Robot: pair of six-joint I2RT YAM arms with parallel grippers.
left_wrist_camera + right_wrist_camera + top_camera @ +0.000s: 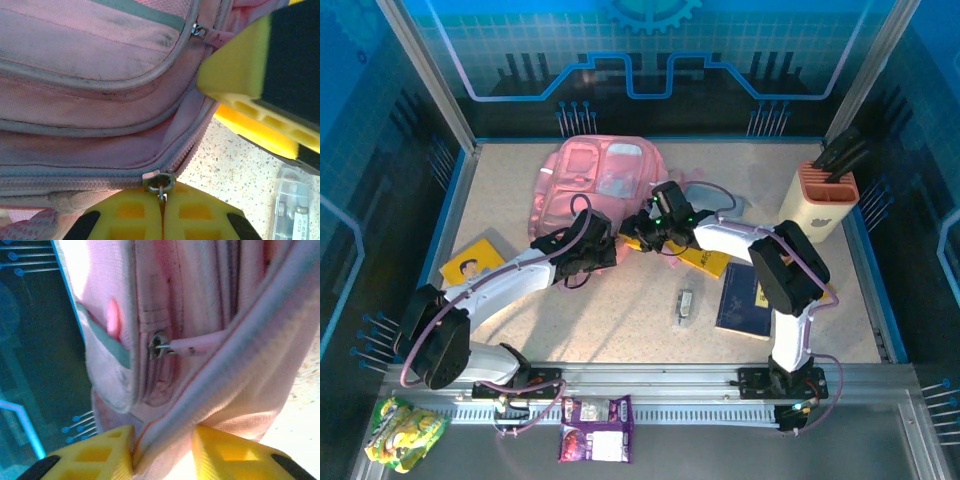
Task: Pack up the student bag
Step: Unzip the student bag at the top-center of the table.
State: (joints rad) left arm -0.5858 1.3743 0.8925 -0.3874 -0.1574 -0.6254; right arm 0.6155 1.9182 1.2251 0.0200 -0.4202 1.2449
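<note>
The student bag (595,175) is lying flat on the tabletop (620,320) with its front pocket panels facing up. Its long axis seems to be running side to side (which end is the top I cannot tell). It is sitting just beyond both pincers, with its near edge reaching them.

The left pincer (161,200) is clenching a metal zip pull (160,182). Its fingers are pressing together and the ring is poking out at their tips. The bag's zip line is running away from it, up and to the right.

The right pincer (162,452) is biting on a fold of the bag's pink fabric, which is filling the gap between its yellow fingers (100,457). The two pincers are sitting just beside each other at that near edge.

Counting:
- One bag and two pincers.
- A yellow book (470,262) lying well to the left of the left pincer.
- A second yellow book (708,262) lying just behind the right pincer (partly under that arm).
- One blue book (745,298) lying nearer the arm bases than the right pincer.
- One small clear case (685,305) lying behind both pincers.
- One cream holder (820,195) standing well to the right of the right pincer.
- A yellow-green snack packet (405,432) and a purple snack packet (595,428) lying far behind the pincers, by the arm bases.
</note>
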